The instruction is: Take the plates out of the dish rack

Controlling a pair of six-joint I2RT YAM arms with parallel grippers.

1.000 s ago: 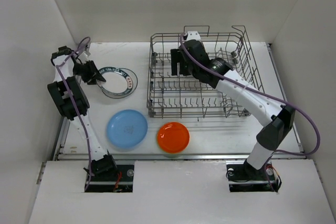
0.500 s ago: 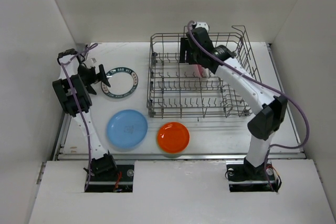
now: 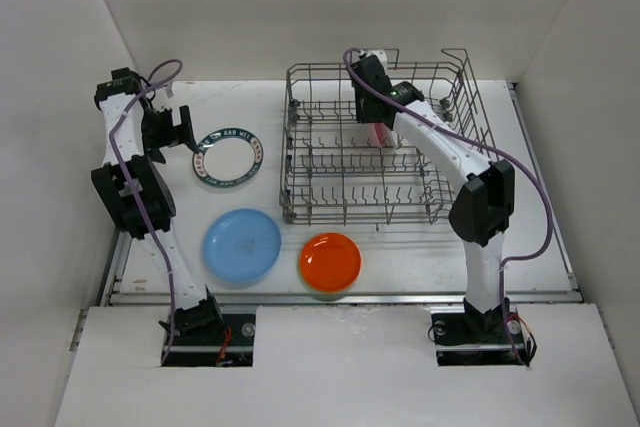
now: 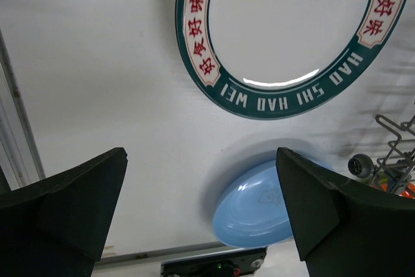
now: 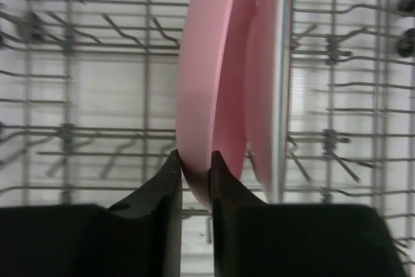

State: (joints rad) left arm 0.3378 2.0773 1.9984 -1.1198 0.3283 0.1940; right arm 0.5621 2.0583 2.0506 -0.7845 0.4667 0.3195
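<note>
The right gripper was closed narrowly on the lower rim of a pink plate, one black finger on each face. The pink plate stood on edge, smooth and matte, with a thick rounded rim. A second plate, pink-faced with a pale edge, stood on edge just beside it on the right in the wrist view. The two were parallel, and whether they touched could not be told.

Both plates were in the rear part of the rack, a rectangular basket of thin grey wire with rows of upright tines and raised wire handles. The rack sat on the right half of the white table.

The left gripper was spread wide and held nothing. Its dark wedge-shaped fingers hung apart above the table's left side. Past them lay the ringed plate, flat on the table. It was round and glossy, with a white centre and a dark green rim band carrying white letters and red characters.

The blue plate lay flat nearer the arm bases, smooth and shallow. The orange plate lay flat just right of it, close to the rack's near edge. These three plates were out of the rack and apart from one another.
</note>
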